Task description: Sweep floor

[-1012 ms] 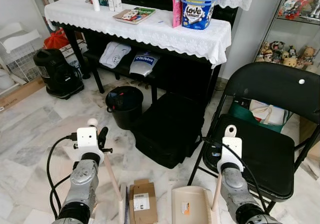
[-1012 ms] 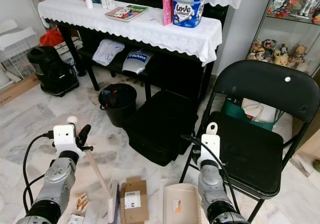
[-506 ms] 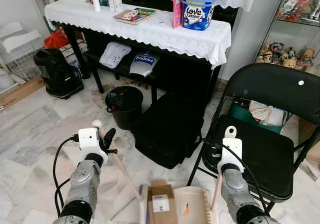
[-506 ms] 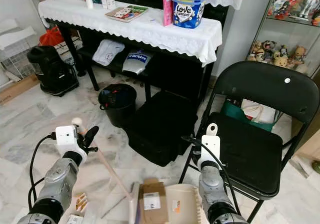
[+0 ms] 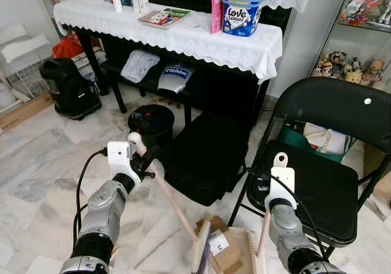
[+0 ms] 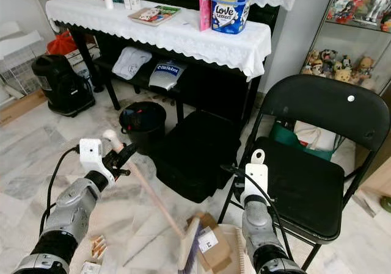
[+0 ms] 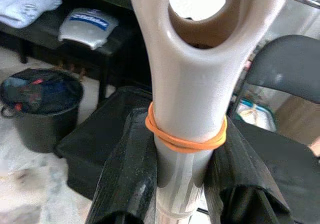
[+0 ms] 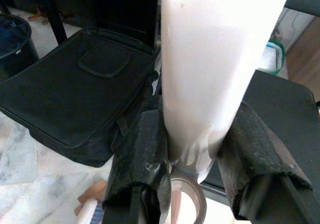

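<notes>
My left gripper (image 5: 144,163) is shut on the top of a pale broom handle (image 5: 174,204), with an orange rubber band (image 7: 186,141) around the handle between the fingers. The handle slants down to the right, to the broom head (image 5: 200,257) on the floor. The head presses a small brown cardboard box (image 5: 221,245), which is tipped up on the beige dustpan (image 5: 249,252). My right gripper (image 8: 192,149) is shut on the dustpan's pale upright handle (image 5: 263,240), next to the chair.
A black folding chair (image 5: 330,188) stands close on the right. A black bag (image 5: 204,155) and a black bin (image 5: 151,120) sit ahead under a table with a white lace cloth (image 5: 183,39). A black appliance (image 5: 67,88) is at the left. Small wooden bits (image 6: 98,246) lie on the marble floor.
My left gripper has swung the broom to the right and forward. The broom head has pushed the cardboard box along the floor onto the dustpan, where it now tilts. The right arm stayed put.
</notes>
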{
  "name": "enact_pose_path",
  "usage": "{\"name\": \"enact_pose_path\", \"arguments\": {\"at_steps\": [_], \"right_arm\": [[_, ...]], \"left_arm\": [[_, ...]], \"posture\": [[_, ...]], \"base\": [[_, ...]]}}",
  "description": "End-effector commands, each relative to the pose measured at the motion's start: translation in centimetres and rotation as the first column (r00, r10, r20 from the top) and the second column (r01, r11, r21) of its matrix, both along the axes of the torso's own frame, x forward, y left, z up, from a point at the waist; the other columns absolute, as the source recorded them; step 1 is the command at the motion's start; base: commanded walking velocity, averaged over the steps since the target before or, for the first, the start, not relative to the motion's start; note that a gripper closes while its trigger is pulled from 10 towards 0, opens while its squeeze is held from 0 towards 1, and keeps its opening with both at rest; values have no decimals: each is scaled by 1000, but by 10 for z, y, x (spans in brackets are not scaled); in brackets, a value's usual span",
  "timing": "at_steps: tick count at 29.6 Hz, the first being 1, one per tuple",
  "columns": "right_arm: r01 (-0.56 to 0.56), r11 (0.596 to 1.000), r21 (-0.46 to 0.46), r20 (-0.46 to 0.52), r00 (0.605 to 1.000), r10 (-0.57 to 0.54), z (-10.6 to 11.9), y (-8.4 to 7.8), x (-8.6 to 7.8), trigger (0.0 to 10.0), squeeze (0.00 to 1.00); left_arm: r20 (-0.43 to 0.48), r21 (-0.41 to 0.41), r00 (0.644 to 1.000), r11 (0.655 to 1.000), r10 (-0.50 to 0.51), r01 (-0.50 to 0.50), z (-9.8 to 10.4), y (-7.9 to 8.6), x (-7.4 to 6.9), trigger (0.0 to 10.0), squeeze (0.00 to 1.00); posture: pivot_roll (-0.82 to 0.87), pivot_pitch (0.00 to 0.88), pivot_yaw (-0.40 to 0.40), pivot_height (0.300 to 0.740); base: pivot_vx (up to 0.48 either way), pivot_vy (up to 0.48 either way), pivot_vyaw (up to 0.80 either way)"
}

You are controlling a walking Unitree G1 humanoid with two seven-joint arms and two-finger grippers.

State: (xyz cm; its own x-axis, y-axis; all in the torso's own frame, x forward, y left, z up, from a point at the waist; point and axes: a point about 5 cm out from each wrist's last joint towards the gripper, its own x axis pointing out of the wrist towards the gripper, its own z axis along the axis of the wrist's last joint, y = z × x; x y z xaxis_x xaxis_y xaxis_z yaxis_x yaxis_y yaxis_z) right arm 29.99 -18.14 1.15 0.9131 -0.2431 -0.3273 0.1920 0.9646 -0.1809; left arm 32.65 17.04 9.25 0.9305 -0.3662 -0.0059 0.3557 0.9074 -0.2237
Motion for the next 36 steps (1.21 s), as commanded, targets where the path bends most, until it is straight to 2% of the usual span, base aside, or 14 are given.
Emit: {"name": "enact_pose_path", "arguments": {"at_steps": [1,4,6,9,11,12,14,17,22,24,27,28,32,36], "right_arm": [[-28,1000,-7,-74,997,28,-11,5,-7,10000,0],[-28,1000,-6,-67,997,27,-9,5,-5,10000,0],[-27,1000,-6,-65,998,27,-9,5,-4,10000,0],[-26,1000,-5,-62,998,25,-8,5,-3,10000,0],[-23,1000,-4,-61,998,23,-8,5,-3,10000,0],[-23,1000,-4,-61,998,23,-8,5,-3,10000,0],[-22,1000,-4,-64,998,22,-9,5,-5,10000,0],[-20,1000,-4,-64,998,20,-10,5,-6,10000,0],[-21,1000,2,-52,998,21,-10,4,-8,10000,0],[-22,1000,5,-48,999,22,-10,4,-8,10000,0],[-24,1000,7,-39,999,24,-12,3,-11,10000,0],[-27,1000,10,-35,999,27,-13,2,-13,10000,0],[-38,999,27,-8,999,38,-14,2,-18,10000,0],[-59,997,46,29,998,58,-12,2,-21,10000,0]], "left_arm": [[10,-13,998,998,-56,57,7,-1,-2,10000,0],[7,-5,995,995,-100,100,11,-4,-4,10000,0],[18,12,996,996,-89,89,13,-2,-3,10000,0],[84,16,995,998,53,-55,25,10,3,10000,0],[134,1,977,986,164,-166,35,21,7,10000,0],[134,1,977,986,164,-166,35,21,7,10000,0],[191,-14,946,965,261,-263,46,30,8,10000,0],[204,-7,931,951,303,-308,48,33,7,10000,0],[204,70,932,945,301,-321,36,26,7,10000,0],[187,71,936,946,299,-317,31,23,7,10000,0],[175,110,944,947,281,-302,22,15,6,10000,0],[165,147,954,950,252,-276,15,7,6,10000,0],[112,166,962,950,250,-266,-3,-1,5,10000,0],[99,173,959,944,266,-280,-10,-5,5,10000,0]], "posture": [[37,0,3,740],[41,0,4,740],[41,0,4,740],[38,0,7,740],[39,0,8,740],[39,0,8,740],[38,0,9,740],[32,0,11,740],[8,7,15,740],[-1,12,16,740],[-24,31,17,740],[-30,39,18,740],[-63,66,15,740],[-88,87,9,740]], "base": [[0,0,0],[0,0,0],[0,0,0],[0,0,0],[0,0,0],[0,0,0],[0,0,0],[0,0,0],[0,0,0],[0,0,0],[0,0,0],[0,0,0],[0,0,0],[0,0,0]]}}
